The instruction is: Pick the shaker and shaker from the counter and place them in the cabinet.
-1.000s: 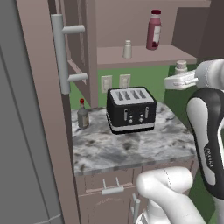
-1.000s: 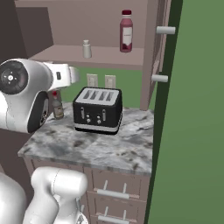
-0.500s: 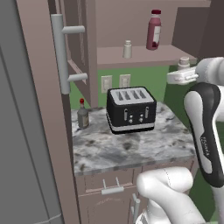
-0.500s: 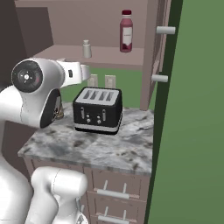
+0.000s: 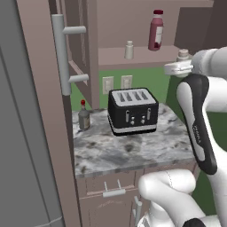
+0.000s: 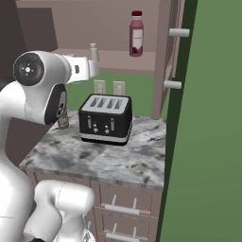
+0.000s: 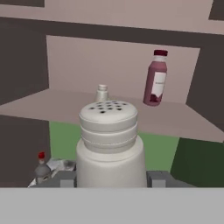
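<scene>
- The gripper (image 7: 109, 181) is closed around a shaker (image 7: 109, 144), gripping low on its body. In the hand view the perforated cap stands upright between the two finger blocks.
- In the left base view this held shaker (image 5: 183, 56) rides at the end of the arm, at shelf height, at about 3 o'clock of the maroon bottle (image 5: 156, 30).
- The second shaker (image 5: 129, 49) already stands on the cabinet shelf (image 5: 146, 56), at 9 o'clock of the maroon bottle and apart from it.
- Handling, as I judge it: a small, rigid cylinder, light, with smooth and likely slippery walls. The straight body below the stepped cap is the right hold; the rounded cap would slide out.
- A low grip leaves the top free, so tilting should be avoided during the reach.
- Room on the shelf: in the hand view there is bare board at 9 o'clock of the placed shaker (image 7: 102, 93), between it and the maroon bottle (image 7: 156, 78), and in front of both.
- Edges to mind: the front lip of the shelf, the cabinet's right side wall (image 7: 210, 78) near the bottle, and the open door (image 5: 44, 111) with its bar handle (image 5: 60, 53) far to 9 o'clock.
- Below, the toaster (image 5: 132, 111) and the red-capped bottle (image 5: 83, 116) sit on the table (image 5: 133, 148), well under the arm's path.
</scene>
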